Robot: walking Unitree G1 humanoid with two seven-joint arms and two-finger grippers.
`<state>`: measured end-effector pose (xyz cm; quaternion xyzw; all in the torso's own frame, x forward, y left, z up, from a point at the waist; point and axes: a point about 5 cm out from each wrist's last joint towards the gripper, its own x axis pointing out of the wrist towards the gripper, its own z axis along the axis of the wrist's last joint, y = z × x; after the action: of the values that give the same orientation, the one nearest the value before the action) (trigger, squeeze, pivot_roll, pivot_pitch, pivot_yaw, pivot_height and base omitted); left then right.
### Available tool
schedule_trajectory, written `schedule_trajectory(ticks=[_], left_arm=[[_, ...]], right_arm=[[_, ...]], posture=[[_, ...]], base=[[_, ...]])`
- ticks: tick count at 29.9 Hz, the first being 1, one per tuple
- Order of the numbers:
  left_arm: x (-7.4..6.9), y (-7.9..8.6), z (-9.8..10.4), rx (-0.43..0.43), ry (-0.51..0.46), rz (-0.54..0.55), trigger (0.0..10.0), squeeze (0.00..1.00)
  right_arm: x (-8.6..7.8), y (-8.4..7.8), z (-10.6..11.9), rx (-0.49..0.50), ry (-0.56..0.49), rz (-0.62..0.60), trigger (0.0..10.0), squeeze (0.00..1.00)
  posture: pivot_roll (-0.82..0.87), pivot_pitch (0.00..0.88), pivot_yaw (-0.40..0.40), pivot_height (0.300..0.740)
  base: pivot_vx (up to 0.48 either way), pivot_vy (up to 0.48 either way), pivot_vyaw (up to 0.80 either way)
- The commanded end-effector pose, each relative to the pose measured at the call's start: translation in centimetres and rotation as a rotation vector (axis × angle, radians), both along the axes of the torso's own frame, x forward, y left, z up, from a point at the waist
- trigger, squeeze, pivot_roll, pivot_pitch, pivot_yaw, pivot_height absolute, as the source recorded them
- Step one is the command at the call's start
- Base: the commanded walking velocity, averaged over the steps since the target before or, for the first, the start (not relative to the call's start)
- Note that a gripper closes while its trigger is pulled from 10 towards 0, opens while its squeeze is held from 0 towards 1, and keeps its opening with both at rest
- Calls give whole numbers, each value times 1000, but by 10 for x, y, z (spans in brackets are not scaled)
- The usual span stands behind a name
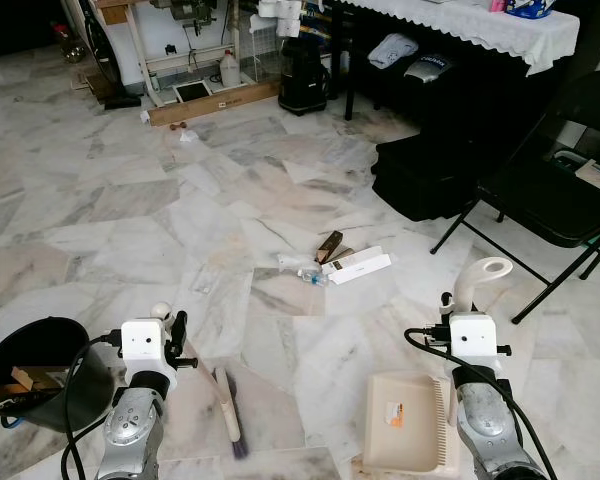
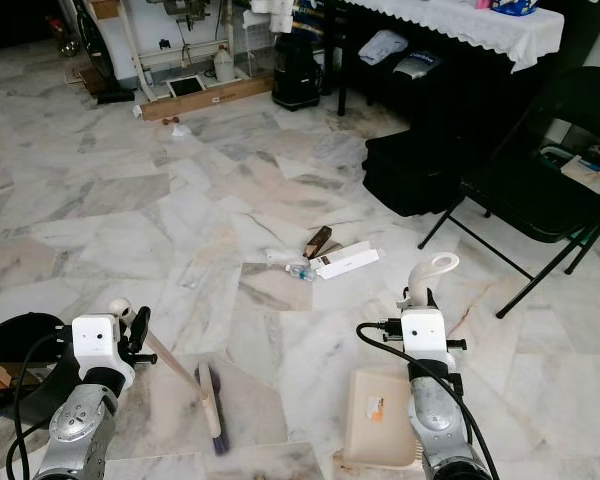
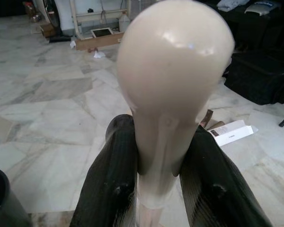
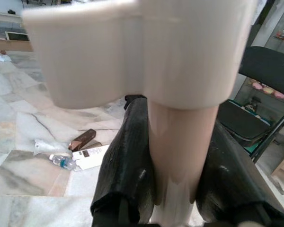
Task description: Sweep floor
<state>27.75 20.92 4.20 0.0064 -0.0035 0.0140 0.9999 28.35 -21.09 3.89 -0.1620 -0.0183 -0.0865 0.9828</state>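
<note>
Left gripper [image 3: 158, 189] clamped on the cream broom handle [image 3: 173, 94], its brush head [image 1: 230, 410] on the marble floor [image 1: 130, 220] beside a black bin [image 1: 40, 370]; right gripper [image 4: 175, 189] clamped on the dustpan [image 1: 405, 420] handle, litter [image 1: 340, 265] lying ahead near a folding chair [image 1: 550, 190].

A: Left claw [image 2: 130, 325]?
B: Clamped on the cream broom [image 2: 185, 378] handle; bristle head rests on the marble floor [image 2: 130, 200].
A: Right claw [image 2: 420, 300]?
B: Grips the dustpan [image 2: 380, 415] handle; pan flat on floor.
A: Litter?
B: White box [image 2: 346, 261], brown carton [image 2: 318, 240], small bottle [image 2: 298, 270] mid-floor, near the folding chair [image 2: 540, 190]. Black bin [image 2: 20, 350] at left edge.
</note>
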Motion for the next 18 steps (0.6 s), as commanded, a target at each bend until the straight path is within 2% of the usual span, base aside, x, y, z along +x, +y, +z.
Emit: schedule_trajectory(ticks=[1,8,18], left_arm=[[3,3,7,17,-30,6,10000,0],[4,0,8,15,-35,-5,10000,0],[5,-4,8,13,-33,-19,10000,0]], right_arm=[[5,3,9,-9,-52,14,10000,0],[4,2,8,-10,-51,3,10000,0],[5,2,9,-6,-55,-9,10000,0]], posture=[[37,45,26,740],[30,33,26,740],[27,23,30,740]], base=[[0,0,0],[0,0,0],[310,0,0]])
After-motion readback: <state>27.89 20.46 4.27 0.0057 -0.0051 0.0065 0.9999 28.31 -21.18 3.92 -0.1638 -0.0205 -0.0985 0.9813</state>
